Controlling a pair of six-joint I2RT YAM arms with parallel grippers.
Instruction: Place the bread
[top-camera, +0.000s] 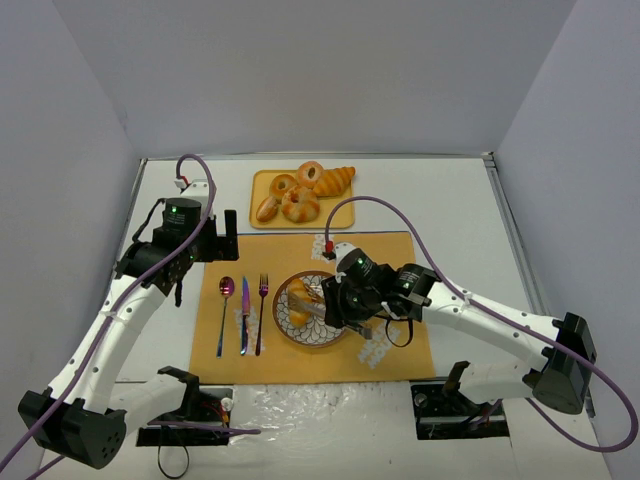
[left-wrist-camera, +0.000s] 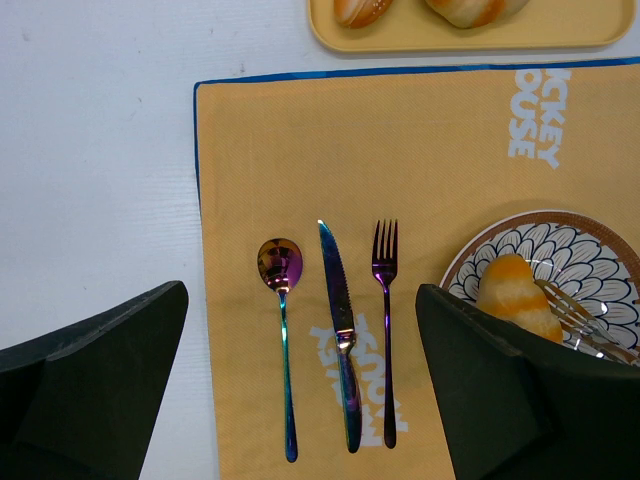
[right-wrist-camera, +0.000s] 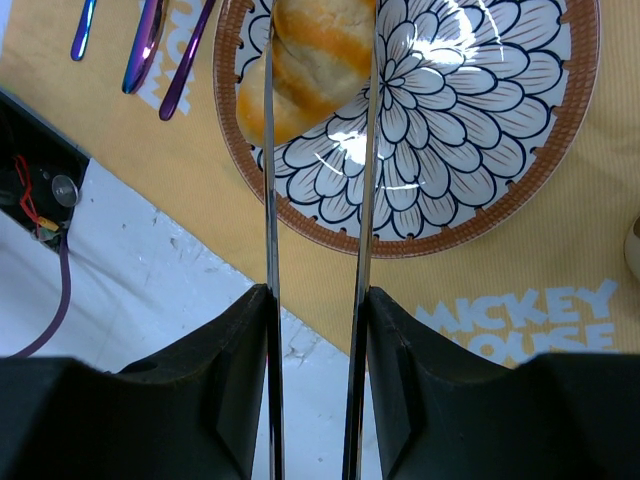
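Top external looks down from behind; both close, downward wrist views share the golden-yellow ridged bread (top-camera: 298, 293) (left-wrist-camera: 510, 290) (right-wrist-camera: 320, 50) on the round flower-patterned plate (top-camera: 300, 328) (left-wrist-camera: 590, 250) (right-wrist-camera: 480, 120).

Golden-yellow with pale crosswise ridges, the bread (top-camera: 299, 298), a small oblong roll, lies whole and flat on the left half of a flower-patterned plate (right-wrist-camera: 420, 243). It sits near the middle of the tabletop, a little toward the near edge. Its long axis runs slantwise, with one end pointing toward the far edge. Two thin metal arms of the tongs (right-wrist-camera: 362, 200) flank its upper part; whether they pinch it cannot be told.
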